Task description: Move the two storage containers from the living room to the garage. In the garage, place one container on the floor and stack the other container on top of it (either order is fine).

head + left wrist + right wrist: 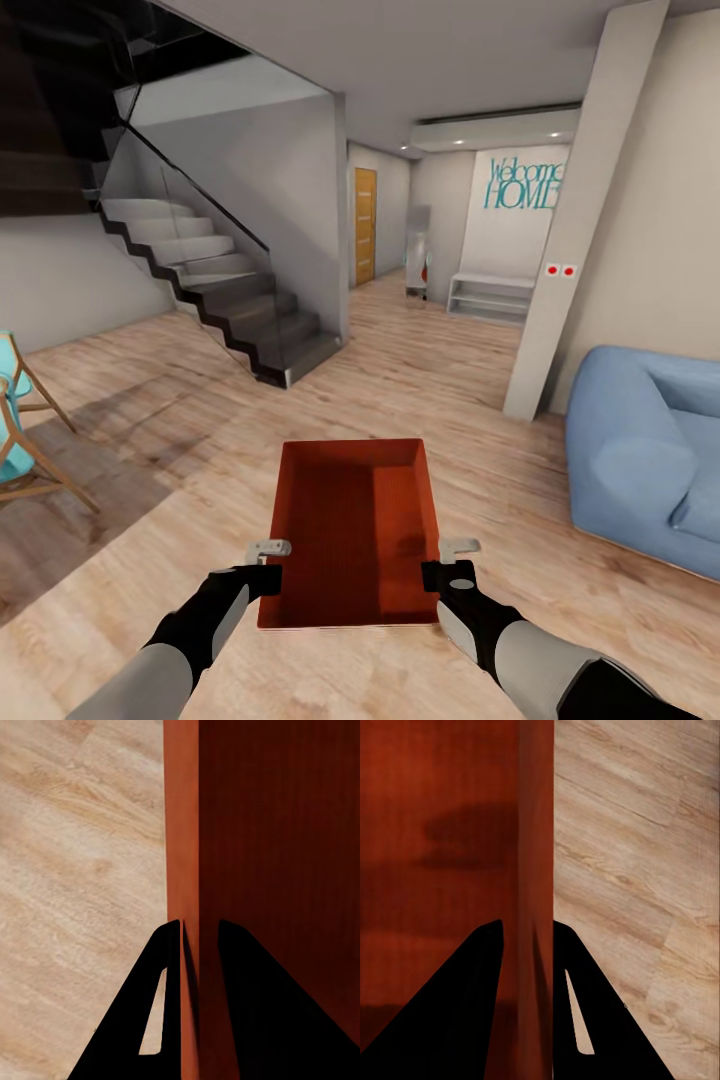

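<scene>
Light wood-plank floor (420, 380), living room: staircase (220, 290) ahead left, blue sofa (650, 460) right. My storage container (350, 530) held level before me above planks. Left gripper (268, 560) clamped on its left wall, right gripper (452, 560) on right wall, forearms reaching forward, symmetric

Home: staircase (230, 300), blue sofa (650, 450), "Welcome HOME" sign (522, 183).

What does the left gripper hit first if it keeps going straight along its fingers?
The left gripper is clamped on the orange bin's side wall, so it would just slide down that wall; beyond it, likely the wood floor, depth unclear.
</scene>
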Available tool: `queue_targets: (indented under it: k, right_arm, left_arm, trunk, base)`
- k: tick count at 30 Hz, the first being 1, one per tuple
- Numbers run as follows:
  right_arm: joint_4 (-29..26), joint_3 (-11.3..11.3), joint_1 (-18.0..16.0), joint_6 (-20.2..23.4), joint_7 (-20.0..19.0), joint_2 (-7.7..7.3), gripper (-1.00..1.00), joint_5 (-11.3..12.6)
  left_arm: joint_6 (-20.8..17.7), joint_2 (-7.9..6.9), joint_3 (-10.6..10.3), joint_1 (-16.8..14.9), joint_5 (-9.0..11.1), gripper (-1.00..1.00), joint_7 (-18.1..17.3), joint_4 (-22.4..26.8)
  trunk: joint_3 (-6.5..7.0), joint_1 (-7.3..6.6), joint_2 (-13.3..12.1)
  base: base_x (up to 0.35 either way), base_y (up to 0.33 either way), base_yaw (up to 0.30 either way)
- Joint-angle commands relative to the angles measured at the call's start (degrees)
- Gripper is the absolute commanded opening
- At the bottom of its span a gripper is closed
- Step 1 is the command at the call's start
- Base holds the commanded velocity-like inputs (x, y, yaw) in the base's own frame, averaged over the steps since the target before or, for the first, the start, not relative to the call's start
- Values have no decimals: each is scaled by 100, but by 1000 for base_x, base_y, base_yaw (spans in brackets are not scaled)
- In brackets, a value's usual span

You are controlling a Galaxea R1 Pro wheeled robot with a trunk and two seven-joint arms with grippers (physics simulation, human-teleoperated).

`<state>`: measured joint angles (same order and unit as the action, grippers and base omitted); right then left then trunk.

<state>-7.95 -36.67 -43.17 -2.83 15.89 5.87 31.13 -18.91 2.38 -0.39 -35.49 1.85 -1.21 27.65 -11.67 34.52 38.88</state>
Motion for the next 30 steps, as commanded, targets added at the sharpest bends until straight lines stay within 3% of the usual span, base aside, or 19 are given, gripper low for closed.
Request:
queue_targets:
  k: [1, 30]
  right_arm:
    - [4, 178, -7, -42, 168, 1, -100, 7]
    - [6, 184, -7, -42, 168, -2, -100, 7]
  left_arm:
    - [-34, 0, 48, -2, 0, -100, 22, 11]
    - [-34, 0, 47, -2, -1, -100, 22, 12]
  trunk:
    - [-8, 5, 7]
    - [-8, 5, 7]
  base:
    - [321, 0, 0]
    - [321, 0, -8]
